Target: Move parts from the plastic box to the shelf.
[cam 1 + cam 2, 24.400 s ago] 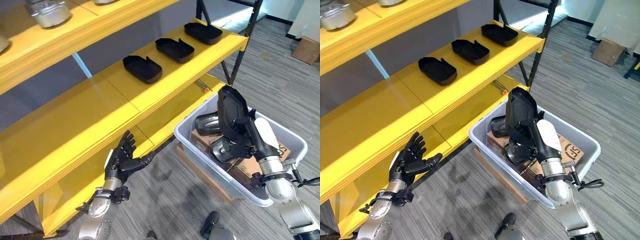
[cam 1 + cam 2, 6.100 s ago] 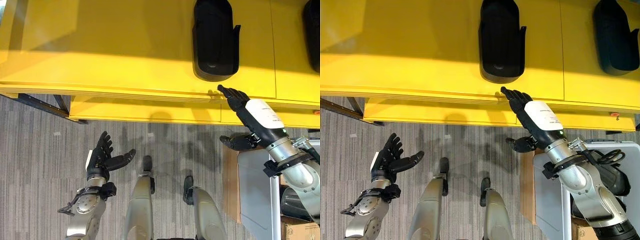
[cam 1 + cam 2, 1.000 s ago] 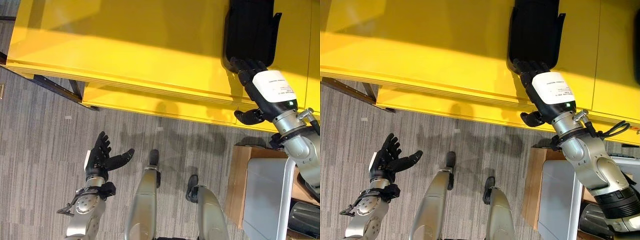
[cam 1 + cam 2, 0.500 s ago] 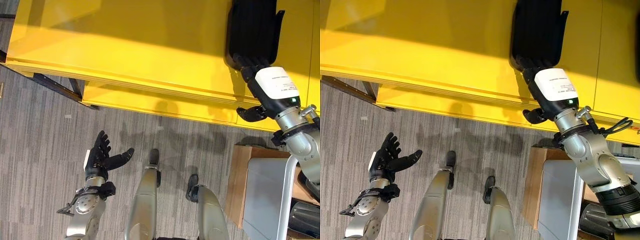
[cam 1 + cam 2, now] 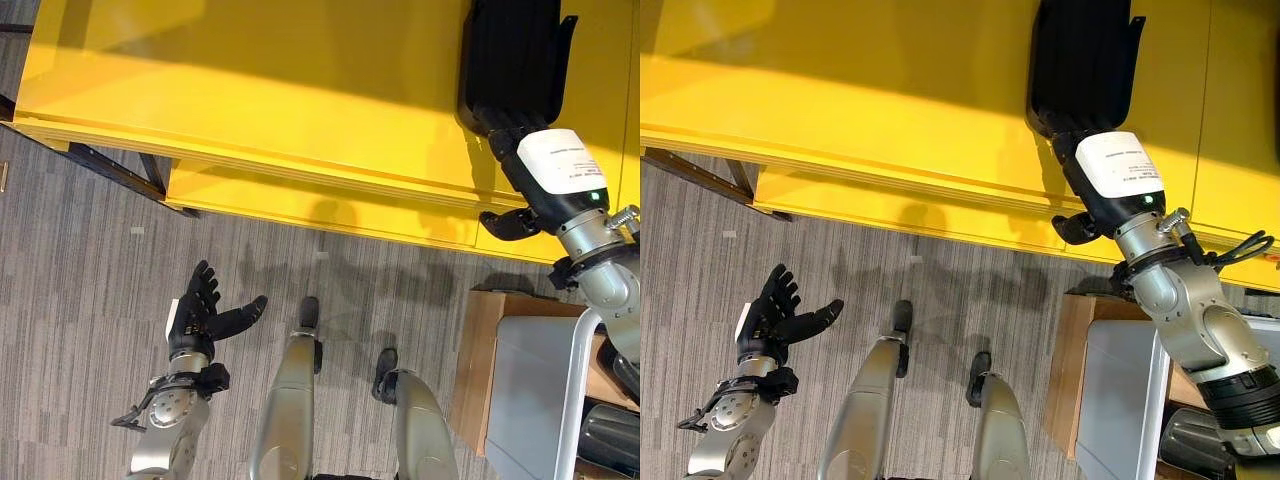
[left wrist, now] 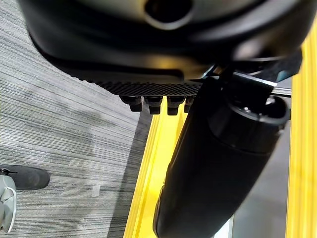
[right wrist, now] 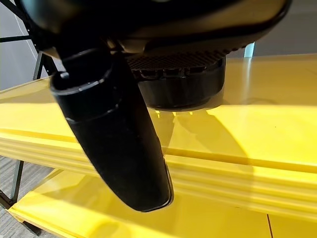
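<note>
The black part (image 5: pixel 1083 62) on the yellow shelf (image 5: pixel 890 90) is touched by the right hand's (image 5: pixel 1108 178) straight, released fingers; the left hand (image 5: pixel 192 318) is held open.

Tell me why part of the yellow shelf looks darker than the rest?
In the left eye view a shadow dims the far part of the yellow shelf, the near strip bright; in the right wrist view the right robot hand throws a shadow toward the shelf's edge.
</note>
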Robot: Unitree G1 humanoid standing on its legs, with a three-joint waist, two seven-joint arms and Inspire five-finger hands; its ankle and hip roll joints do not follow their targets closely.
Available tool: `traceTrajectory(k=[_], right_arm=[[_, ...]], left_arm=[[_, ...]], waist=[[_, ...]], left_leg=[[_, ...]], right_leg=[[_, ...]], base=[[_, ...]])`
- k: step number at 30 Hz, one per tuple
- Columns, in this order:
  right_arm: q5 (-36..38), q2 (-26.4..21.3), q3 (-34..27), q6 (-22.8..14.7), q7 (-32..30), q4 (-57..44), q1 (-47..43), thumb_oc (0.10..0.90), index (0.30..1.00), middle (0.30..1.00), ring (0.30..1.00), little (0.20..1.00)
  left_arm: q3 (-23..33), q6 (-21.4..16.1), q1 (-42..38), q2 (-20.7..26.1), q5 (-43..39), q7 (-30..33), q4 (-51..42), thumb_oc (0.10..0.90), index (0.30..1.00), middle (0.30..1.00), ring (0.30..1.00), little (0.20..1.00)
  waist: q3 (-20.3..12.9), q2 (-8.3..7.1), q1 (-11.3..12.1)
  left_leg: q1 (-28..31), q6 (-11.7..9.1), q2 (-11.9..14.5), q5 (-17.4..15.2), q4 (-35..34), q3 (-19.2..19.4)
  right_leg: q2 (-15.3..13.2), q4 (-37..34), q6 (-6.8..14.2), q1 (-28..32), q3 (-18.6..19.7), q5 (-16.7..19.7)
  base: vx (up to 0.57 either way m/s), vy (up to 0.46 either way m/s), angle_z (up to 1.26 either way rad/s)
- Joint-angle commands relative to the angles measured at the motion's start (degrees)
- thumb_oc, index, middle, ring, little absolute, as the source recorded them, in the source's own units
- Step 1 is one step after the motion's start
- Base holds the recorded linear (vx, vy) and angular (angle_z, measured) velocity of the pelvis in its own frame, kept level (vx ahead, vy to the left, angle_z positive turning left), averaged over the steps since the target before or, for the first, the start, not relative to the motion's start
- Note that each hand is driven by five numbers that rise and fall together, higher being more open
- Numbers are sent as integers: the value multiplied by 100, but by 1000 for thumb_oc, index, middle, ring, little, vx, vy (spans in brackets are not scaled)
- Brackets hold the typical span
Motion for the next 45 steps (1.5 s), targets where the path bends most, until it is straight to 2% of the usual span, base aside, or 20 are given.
traceTrajectory(k=[1, 18, 28, 45], right_arm=[[-91, -572, -128, 2, -407, 119, -1011, 900, 1000, 1000, 1000, 1000], [-83, -537, -77, 30, -454, 141, -1203, 900, 1000, 1000, 1000, 1000], [-90, -481, -191, 24, -458, 102, -1018, 900, 1000, 1000, 1000, 1000], [-60, -842, -603, -25, -517, -64, -842, 900, 1000, 1000, 1000, 1000]], left_arm=[[188, -524, 227, 358, 44, 80, -660, 900, 1000, 1000, 1000, 1000], [199, -547, 230, 364, 15, 98, -668, 900, 1000, 1000, 1000, 1000], [213, -538, 225, 360, 9, 89, -647, 900, 1000, 1000, 1000, 1000], [240, -521, 177, 438, 0, 35, -598, 900, 1000, 1000, 1000, 1000]], waist=[[-58, 74, 14], [-57, 92, 41], [-58, 70, 8], [-226, -2, -52]], left_leg=[[-51, -167, 369, -637, 433, -470], [-103, -156, 329, -666, 475, -489], [-79, -147, 339, -663, 476, -491], [64, -195, 384, -633, 414, -485]], right_leg=[[-184, -330, -134, 836, -154, -386], [-194, -282, -134, 806, -158, -417], [-189, -258, -150, 797, -146, -421], [-161, -274, -163, 879, -125, -437]], base=[[0, 0, 0], [0, 0, 0], [0, 0, 0], [0, 0, 0]])
